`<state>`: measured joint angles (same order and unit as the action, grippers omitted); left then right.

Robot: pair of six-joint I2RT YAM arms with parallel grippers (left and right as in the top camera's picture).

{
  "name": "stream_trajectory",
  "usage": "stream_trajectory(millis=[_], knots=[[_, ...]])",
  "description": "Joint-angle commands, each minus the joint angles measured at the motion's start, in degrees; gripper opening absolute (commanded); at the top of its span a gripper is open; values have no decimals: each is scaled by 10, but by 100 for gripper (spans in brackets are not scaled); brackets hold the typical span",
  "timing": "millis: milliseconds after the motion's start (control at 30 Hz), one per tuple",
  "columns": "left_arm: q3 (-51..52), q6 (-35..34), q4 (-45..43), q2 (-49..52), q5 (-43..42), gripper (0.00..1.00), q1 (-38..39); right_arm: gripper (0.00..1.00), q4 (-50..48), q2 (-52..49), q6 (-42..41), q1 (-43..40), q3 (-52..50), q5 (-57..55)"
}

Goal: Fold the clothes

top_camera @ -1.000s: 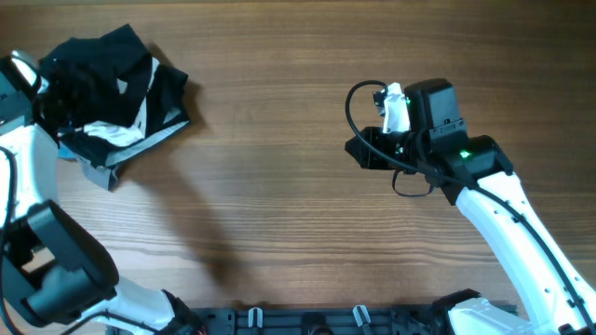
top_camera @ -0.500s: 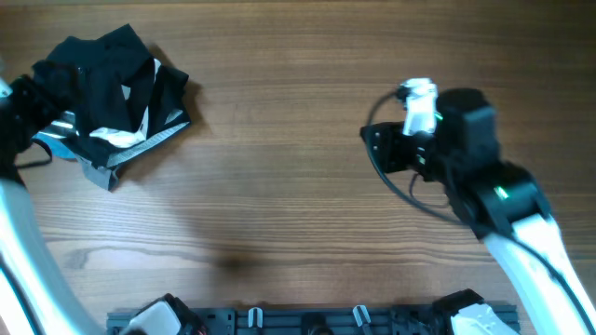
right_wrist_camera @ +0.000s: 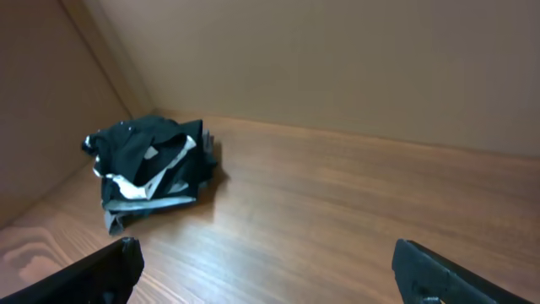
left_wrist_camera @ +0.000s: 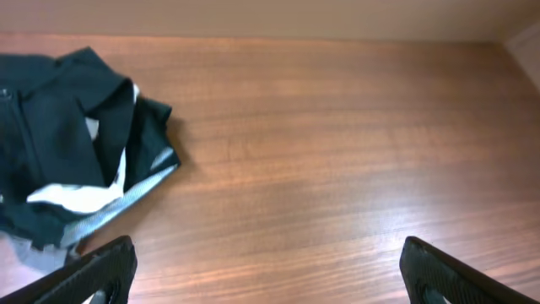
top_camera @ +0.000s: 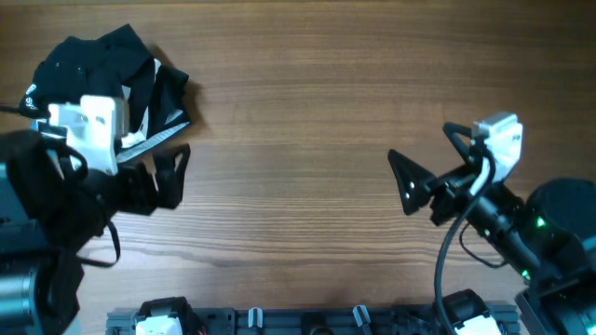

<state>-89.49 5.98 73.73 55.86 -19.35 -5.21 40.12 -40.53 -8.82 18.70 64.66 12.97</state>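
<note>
- The left end effector [left_wrist_camera: 266, 253] and right end effector [right_wrist_camera: 266, 249] have pulled back, both spread wide and empty.
- The black T-shirt [top_camera: 93, 60] lies set aside at the table's [top_camera: 307, 112] far left corner; folding looks finished.

Table [top_camera: 307, 112]: brown wood grain is running left to right.
Walls [right_wrist_camera: 354, 59]: plain tan panels are bordering it.
Light: falling evenly.
</note>
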Motion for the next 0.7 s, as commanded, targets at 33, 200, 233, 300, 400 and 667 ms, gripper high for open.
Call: stream_trajectory(millis=[33,200,233,300,400,667], knots=[[3,13,18,-10,27,100,6,100,19,-5,0,1,6,-4],[3,13,18,-10,27,100,6,100,40,-14,-171,1,6,25],[3,13,18,-10,27,100,6,100,43,-17,-223,1,6,20],[3,13,18,-10,27,100,6,100,49,-23,-257,1,5,18],[3,13,18,-10,27,100,6,100,62,-25,-260,1,6,10],[3,13,18,-10,27,100,6,100,9,14,-155,0,11,-71]])
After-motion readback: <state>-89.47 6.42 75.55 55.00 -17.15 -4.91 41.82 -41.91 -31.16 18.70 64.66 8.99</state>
